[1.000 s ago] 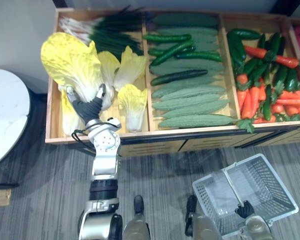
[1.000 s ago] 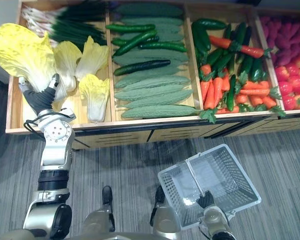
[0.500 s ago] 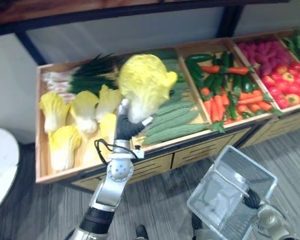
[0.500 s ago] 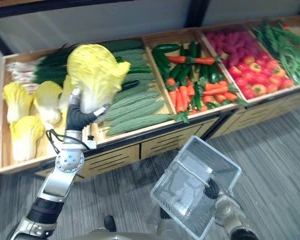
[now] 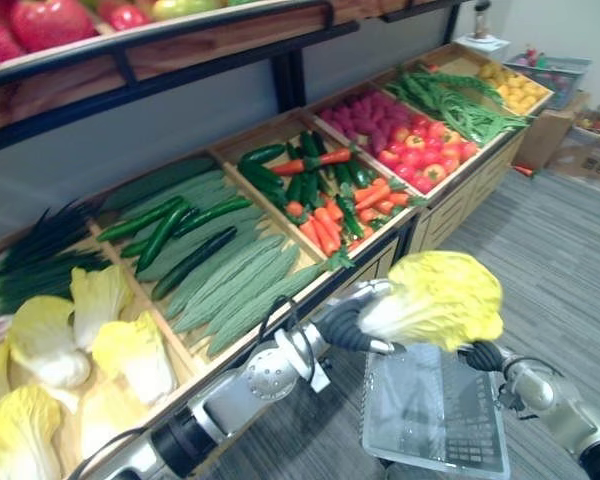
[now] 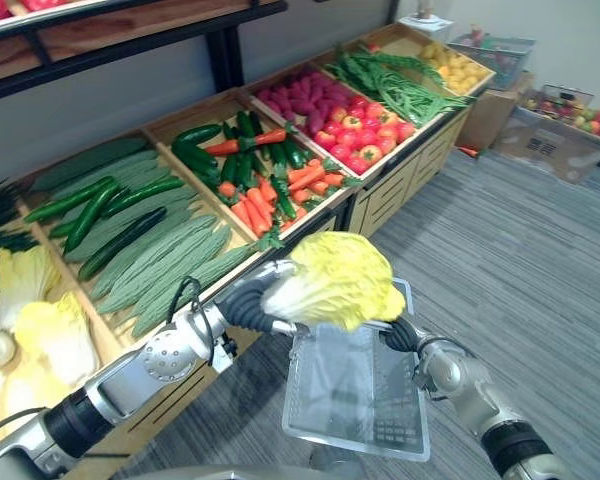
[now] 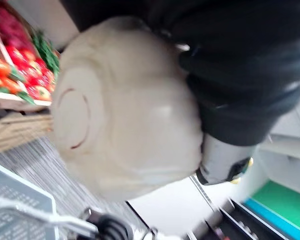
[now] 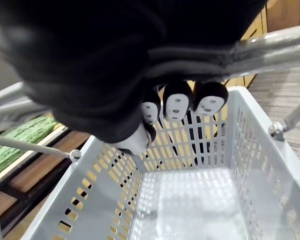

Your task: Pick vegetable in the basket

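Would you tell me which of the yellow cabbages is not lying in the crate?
The cabbage gripped by the left hand, above the basket; the others lie in the crate.

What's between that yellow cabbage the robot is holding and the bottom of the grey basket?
Only air: in both eye views the cabbage in the left robot hand hangs above the basket, whose floor the right wrist view shows bare.

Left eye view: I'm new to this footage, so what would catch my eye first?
A yellow cabbage, gripped at its base by the left hand, hangs over the far rim of the grey basket. The right hand holds it by its handle above the floor, beside wooden bins of cucumbers and carrots.
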### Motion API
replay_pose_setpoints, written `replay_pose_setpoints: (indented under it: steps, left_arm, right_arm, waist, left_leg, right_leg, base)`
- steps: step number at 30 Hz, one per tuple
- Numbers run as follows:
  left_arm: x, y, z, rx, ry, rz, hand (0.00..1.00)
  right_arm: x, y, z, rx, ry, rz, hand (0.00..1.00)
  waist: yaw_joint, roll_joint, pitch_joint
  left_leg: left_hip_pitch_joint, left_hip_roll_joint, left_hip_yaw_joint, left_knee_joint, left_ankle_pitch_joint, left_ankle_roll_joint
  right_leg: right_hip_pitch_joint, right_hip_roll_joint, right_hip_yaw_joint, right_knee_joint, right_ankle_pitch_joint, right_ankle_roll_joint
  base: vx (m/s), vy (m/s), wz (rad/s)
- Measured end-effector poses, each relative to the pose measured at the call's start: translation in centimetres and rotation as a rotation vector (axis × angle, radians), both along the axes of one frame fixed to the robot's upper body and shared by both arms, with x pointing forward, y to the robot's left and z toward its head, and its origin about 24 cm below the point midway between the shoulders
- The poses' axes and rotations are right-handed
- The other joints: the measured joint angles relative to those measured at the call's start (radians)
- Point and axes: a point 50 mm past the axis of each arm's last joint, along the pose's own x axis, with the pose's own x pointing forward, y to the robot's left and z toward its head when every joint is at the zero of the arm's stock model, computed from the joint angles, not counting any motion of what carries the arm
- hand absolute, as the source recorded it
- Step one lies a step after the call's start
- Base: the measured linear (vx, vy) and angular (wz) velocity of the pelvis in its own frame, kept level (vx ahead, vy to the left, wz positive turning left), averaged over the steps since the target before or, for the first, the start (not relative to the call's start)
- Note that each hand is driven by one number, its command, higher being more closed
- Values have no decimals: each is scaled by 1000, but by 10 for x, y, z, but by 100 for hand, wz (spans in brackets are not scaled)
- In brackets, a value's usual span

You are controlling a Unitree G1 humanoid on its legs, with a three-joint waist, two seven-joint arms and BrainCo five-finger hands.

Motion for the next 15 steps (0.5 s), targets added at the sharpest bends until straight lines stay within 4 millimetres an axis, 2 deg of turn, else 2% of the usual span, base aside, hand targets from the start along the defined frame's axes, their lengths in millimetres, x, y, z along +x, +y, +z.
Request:
replay_pose_setpoints:
  steps: [4,8,15]
  left_arm:
    - [-15,-12,6,-19,31,-148,100]
    - [-22,-15,2,-19,72,-206,100]
    - [-29,-20,-4,-9,130,-269,100]
  right_arm:
    - [8,7,5,-26,5,58,100]
    - [13,9,8,-35,-5,72,100]
    - [13,-17,2,-54,28,-60,100]
  waist:
    - [1,15,-9]
    - [2,16,-11]
    - [2,22,-14]
  left_leg:
    - [-2,52,65,82,-34,-20]
    - [-3,64,82,107,-50,-28]
    - [-29,84,79,175,-88,-23]
  right_leg:
    - [-5,28,21,10,0,0]
    - [-8,33,29,14,0,0]
    - [-13,22,25,18,0,0]
  base:
    - [26,-31,-25]
    - [-26,-11,-9]
    - [-13,1,2]
